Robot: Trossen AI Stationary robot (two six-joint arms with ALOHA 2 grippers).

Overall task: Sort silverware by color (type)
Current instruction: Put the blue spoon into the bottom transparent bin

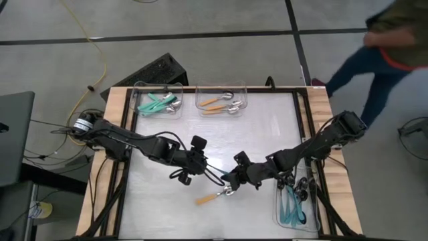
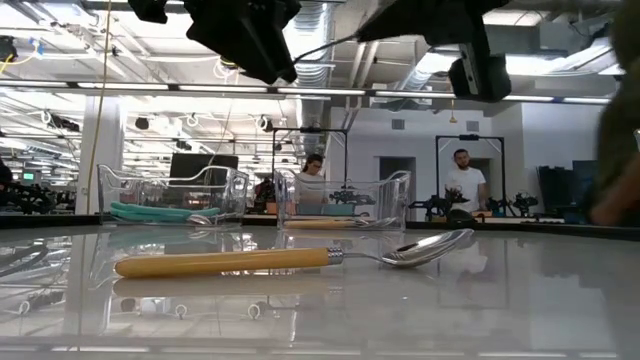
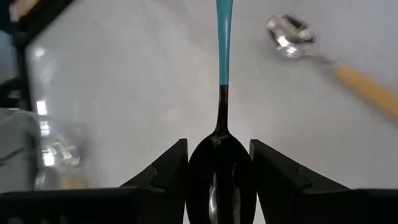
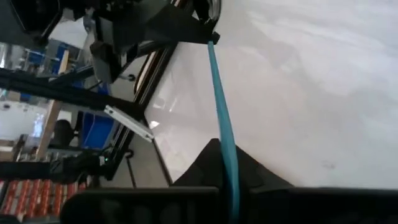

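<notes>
Mid-counter, both arms meet over one black-bowled spoon with a thin teal plastic handle (image 3: 223,43). Left hand (image 3: 219,171) clamped on its bowl; right hand (image 4: 227,186) closed on the far end of the handle. Spoon held between them, above the white counter (image 1: 267,134).

Orange-handled spoon with a shiny silver bowl (image 2: 290,258) lies flat on the counter just beside the hands.

Far edge: clear bin with teal spoons (image 1: 158,104); clear bin with orange spoons (image 1: 221,104). Third clear bin (image 1: 294,207) at right edge.
</notes>
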